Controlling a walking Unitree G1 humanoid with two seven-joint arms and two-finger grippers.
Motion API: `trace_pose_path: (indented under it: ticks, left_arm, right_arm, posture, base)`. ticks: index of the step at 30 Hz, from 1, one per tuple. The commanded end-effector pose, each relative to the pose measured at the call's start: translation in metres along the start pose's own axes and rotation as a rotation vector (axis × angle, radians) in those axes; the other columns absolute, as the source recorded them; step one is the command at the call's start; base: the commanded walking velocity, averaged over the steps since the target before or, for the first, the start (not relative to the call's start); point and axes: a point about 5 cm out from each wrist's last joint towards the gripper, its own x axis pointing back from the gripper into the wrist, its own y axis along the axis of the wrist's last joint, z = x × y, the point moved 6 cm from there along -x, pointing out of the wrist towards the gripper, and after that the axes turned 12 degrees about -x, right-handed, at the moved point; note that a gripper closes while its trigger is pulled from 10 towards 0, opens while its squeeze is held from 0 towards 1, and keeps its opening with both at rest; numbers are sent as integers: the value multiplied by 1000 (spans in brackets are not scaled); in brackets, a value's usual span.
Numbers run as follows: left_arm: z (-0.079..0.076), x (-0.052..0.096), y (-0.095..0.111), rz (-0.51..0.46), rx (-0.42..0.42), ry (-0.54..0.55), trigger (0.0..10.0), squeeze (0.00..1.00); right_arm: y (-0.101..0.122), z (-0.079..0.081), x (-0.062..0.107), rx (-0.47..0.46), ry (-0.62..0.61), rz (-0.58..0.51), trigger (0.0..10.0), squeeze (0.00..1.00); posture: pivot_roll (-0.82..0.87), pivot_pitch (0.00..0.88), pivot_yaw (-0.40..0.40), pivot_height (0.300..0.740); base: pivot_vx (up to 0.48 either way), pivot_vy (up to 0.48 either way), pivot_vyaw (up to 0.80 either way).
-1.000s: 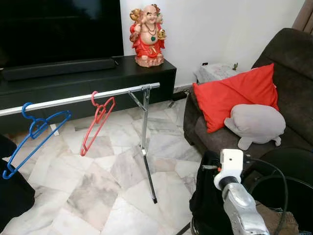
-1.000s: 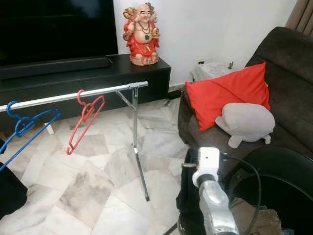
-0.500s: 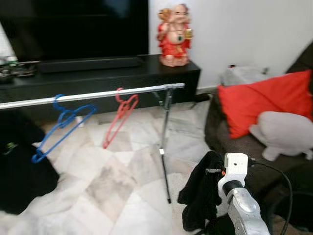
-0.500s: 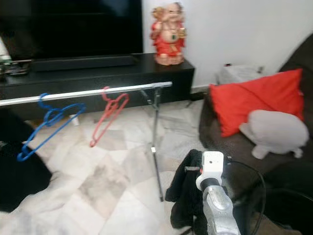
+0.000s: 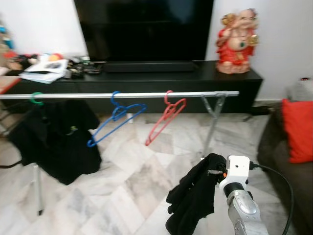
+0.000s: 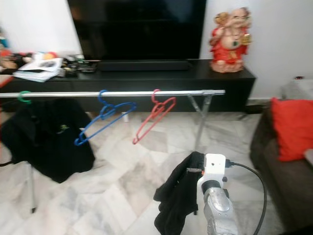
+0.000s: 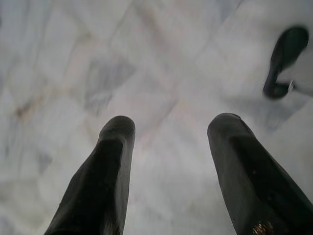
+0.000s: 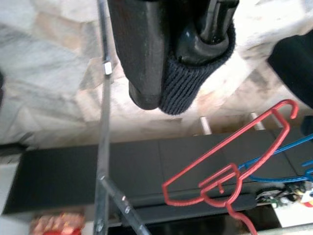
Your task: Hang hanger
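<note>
Right gripper (image 8: pixel 181 73) is clamping a black garment (image 5: pixel 193 198) — holding it low, in front of the silver rail (image 5: pixel 122 95). A red hanger (image 5: pixel 165 117) and a blue hanger (image 5: pixel 113 122) are hanging empty on that rail; a black shirt (image 5: pixel 56 139) is hanging on a green hanger (image 5: pixel 36 99) further left. Left gripper (image 7: pixel 168 147) is pointing at the marble floor (image 7: pixel 146 58) — fingers spread apart, holding nothing.
</note>
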Motion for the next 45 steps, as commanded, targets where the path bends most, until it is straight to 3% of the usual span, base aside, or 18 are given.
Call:
trace_pose_path:
  ticks: [1, 14, 29, 37, 45]
  left_arm:
    - [1, 0, 0, 3, 8, 2, 10000, 0]
    - [-2, 0, 0, 6, 25, 0, 10000, 0]
    - [-2, 0, 0, 7, 28, 1, 10000, 0]
    - [-2, 0, 1, 6, 28, 4, 10000, 0]
    - [-2, 0, 1, 5, 31, 7, 10000, 0]
  right_arm:
    - [9, -6, -2, -15, -26, -37, 10000, 0]
    - [1, -10, -1, -34, -52, -18, 10000, 0]
    - [-35, -40, 9, -53, -171, 96, 10000, 0]
    - [-63, -58, 22, -60, -233, 197, 10000, 0]
    - [-112, -78, 55, -128, -352, 374, 10000, 0]
  posture:
    - [116, 0, 44, 740]
    - [128, 0, 24, 740]
    - [129, 0, 28, 740]
    - [132, 0, 29, 740]
    - [142, 0, 29, 740]
  base:
    - [0, 0, 0]
    - [0, 260, 0]
    - [0, 339, 0]
    - [0, 337, 0]
    - [0, 324, 0]
